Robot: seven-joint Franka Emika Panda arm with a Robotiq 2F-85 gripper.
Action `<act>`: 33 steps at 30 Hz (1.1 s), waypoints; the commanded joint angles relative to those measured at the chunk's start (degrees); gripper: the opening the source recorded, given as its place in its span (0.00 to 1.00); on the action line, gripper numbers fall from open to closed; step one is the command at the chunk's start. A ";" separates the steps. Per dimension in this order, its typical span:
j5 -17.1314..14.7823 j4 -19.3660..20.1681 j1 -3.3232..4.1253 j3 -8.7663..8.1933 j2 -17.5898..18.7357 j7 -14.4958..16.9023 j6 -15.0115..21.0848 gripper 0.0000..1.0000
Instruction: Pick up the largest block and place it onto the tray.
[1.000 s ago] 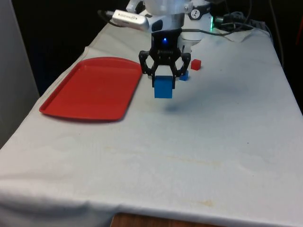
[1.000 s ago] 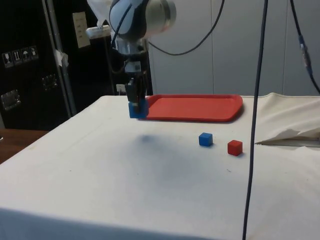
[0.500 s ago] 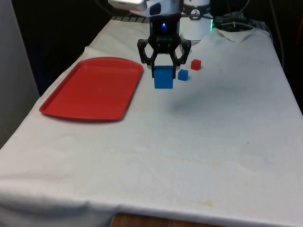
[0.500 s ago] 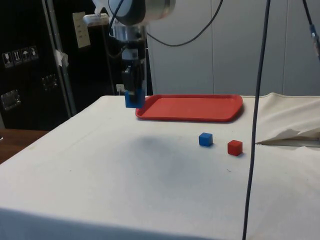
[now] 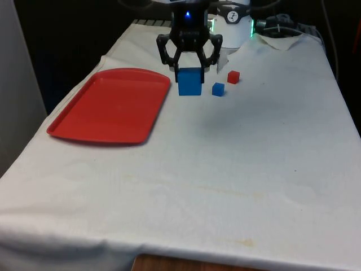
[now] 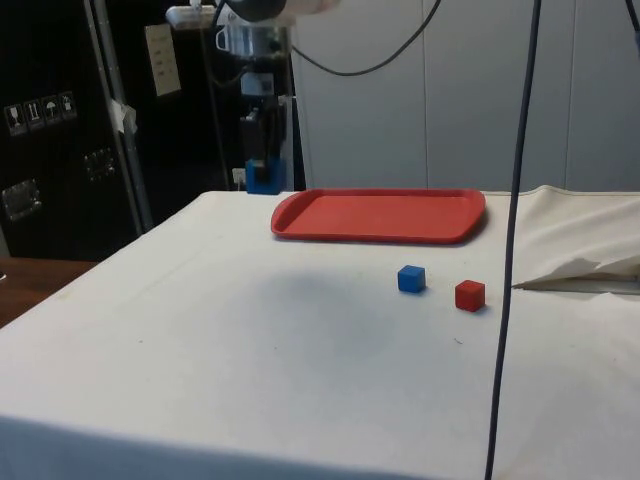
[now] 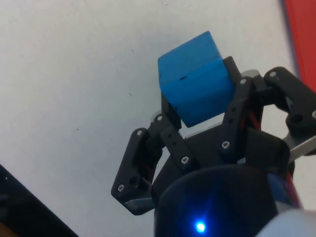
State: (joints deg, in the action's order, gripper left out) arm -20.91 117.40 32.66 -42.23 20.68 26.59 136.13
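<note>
Hanging above the cloth, the gripper [image 5: 189, 66] clamps the large blue block [image 5: 190, 82] — red tray [image 5: 107, 107] lies toward the front view's left.

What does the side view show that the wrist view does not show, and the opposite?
Side view alone: the small blue block and the small red block lying apart on the white cloth, and the whole red tray beyond them, with nothing on it. It also shows that the large block hangs well above the table, beside the tray's end.

Wrist view alone: the jaws closed against two opposite sides of the large block.

Both: the gripper holding the large blue block, cloth beneath, and some of the red tray.
</note>
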 commanded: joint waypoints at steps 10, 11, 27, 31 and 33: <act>-0.06 -0.11 -0.63 -2.06 -0.11 2.35 -0.97 0.01; 0.00 -0.17 -0.34 -2.06 0.00 1.95 -0.80 0.01; -1.60 0.74 -2.35 -5.33 0.69 7.56 -0.97 0.01; -2.18 0.74 -2.58 -6.02 1.09 8.71 -1.03 0.01; -2.86 0.80 -2.92 -6.76 1.49 10.08 -1.03 0.01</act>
State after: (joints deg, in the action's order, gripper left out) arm -23.38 118.26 30.37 -49.10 22.17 35.92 135.22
